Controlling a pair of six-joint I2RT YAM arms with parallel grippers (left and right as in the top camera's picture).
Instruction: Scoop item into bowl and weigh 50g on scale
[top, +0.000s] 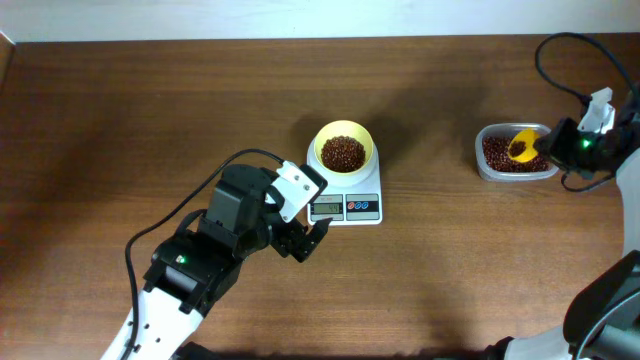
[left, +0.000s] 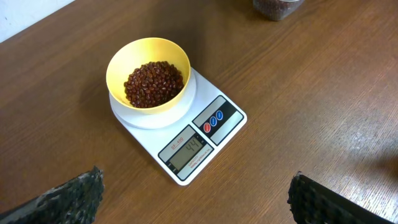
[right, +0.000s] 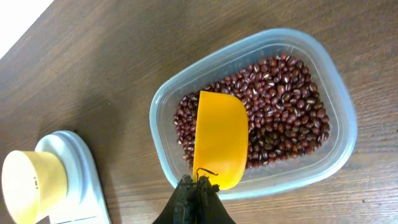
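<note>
The pale-yellow bowl (top: 343, 147) holds red-brown beans (top: 343, 153) and stands on the white scale (top: 348, 205). In the left wrist view the bowl (left: 148, 70) sits on the scale (left: 186, 134), whose display reads 44. My left gripper (top: 305, 240) is open and empty, just in front of the scale's left corner. My right gripper (top: 552, 146) is shut on the handle of a yellow scoop (right: 219, 137). The scoop hangs over the beans (right: 280, 106) in the clear tub (right: 339, 93); its back faces the right wrist camera.
The clear tub (top: 488, 172) stands at the far right of the wooden table. A black cable loops above the right arm (top: 560, 60). The left arm's body (top: 215, 235) lies left of the scale. The tub's edge shows in the left wrist view (left: 277, 7).
</note>
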